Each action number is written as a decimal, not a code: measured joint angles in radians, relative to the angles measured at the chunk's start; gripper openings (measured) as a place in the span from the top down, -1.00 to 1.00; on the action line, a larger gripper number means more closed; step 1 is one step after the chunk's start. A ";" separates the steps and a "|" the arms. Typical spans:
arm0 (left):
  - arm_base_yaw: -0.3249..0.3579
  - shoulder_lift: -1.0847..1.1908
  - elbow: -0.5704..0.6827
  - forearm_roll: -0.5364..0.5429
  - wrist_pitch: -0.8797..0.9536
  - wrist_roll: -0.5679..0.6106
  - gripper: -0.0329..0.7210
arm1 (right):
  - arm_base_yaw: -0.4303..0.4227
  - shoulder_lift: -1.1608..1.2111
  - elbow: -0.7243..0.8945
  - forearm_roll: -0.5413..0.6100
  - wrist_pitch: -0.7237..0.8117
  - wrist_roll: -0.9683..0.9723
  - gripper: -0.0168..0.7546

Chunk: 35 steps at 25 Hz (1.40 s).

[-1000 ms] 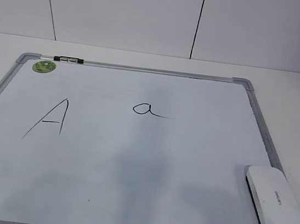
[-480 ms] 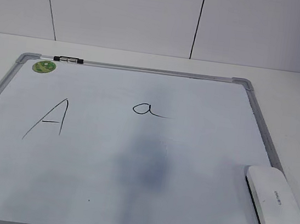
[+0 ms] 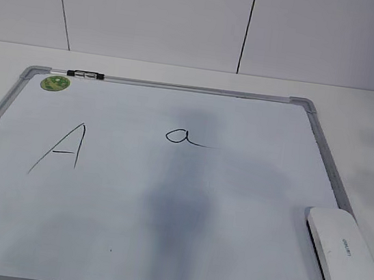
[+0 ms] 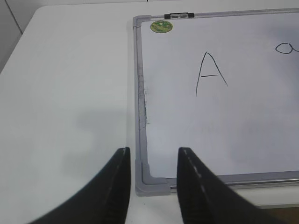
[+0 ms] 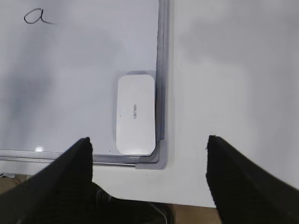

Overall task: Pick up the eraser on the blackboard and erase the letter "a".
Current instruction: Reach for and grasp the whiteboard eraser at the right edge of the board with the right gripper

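The right gripper [image 5: 148, 144] hangs with its two dark fingers spread wide and nothing between them. Just beyond and between them lies the eraser [image 5: 136, 114], flat on the blackboard [image 3: 159, 247] in its near right corner, its long side running along the right frame rail and its near end close to the grey corner piece. To the right of that rail the table [image 5: 224, 70] is bare. Farther out and off to the claw's left sits the letter "a" [image 5: 39, 17], well apart from the eraser, with plain white board between. The left gripper [image 4: 152, 156] hovers over the near left corner, fingers parted by a narrow gap, holding nothing. Beyond it stand the capital "A" [image 4: 210, 72] and the green sticker [image 4: 161, 26] at the far corner.
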 joint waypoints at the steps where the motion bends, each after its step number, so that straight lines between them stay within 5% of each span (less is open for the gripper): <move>1: 0.000 0.000 0.000 0.000 0.000 0.000 0.29 | 0.001 0.043 -0.003 0.009 0.000 -0.002 -0.57; 16: 0.000 0.000 0.000 0.000 0.000 0.000 0.29 | 0.001 0.354 -0.003 0.084 -0.006 -0.011 -0.57; 28: 0.000 0.000 0.000 0.000 0.000 0.000 0.29 | 0.196 0.448 0.062 0.023 -0.058 0.071 -0.57; 35: 0.000 0.000 0.000 0.000 0.000 0.000 0.29 | 0.220 0.538 0.127 -0.004 -0.139 0.092 -0.57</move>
